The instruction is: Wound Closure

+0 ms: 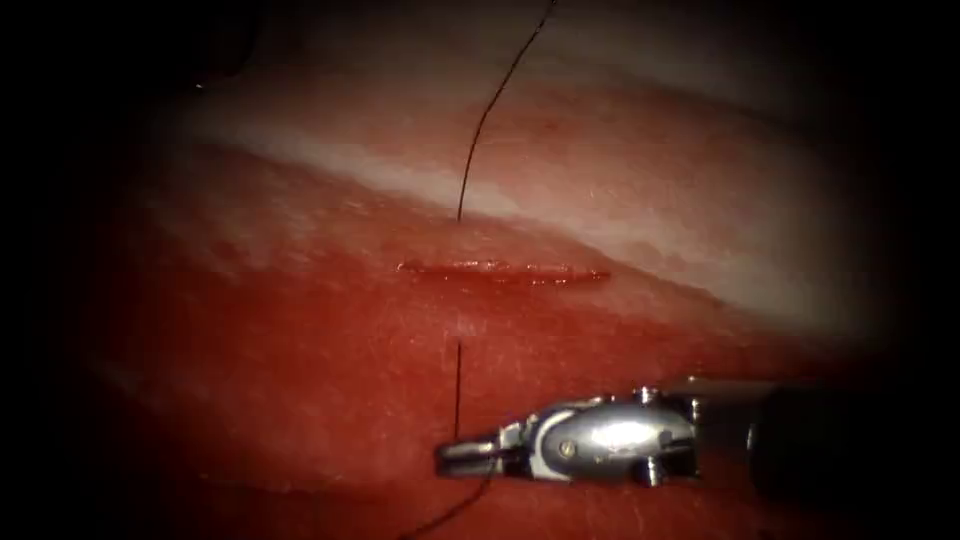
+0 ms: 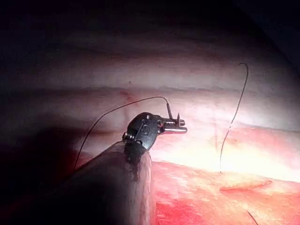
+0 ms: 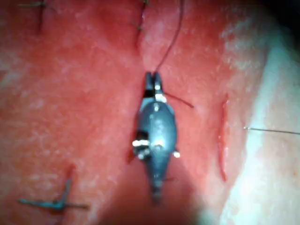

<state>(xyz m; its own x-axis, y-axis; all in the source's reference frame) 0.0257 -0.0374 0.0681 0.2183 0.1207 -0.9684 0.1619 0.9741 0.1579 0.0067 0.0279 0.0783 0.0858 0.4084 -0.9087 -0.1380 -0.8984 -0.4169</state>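
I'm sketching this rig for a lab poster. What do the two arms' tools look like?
The right tool has short, narrow silver fingers on a rounded, polished metal wrist with small pins and a screw, joined to a dark, thick shaft. The left tool has slim bright metal fingers on a dark, rounded disc-like wrist, at the end of a dark cylindrical shaft. No cables or markings are visible on either.

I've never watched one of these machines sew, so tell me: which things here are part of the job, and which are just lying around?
Part of the job:
- tissue
- cut
- thread, through the tissue near the cut's left end
- right tool, shut on the thread
- left tool, shut on the needle

Just there:
- old stitches elsewhere on the tissue
- red fluid along the cut
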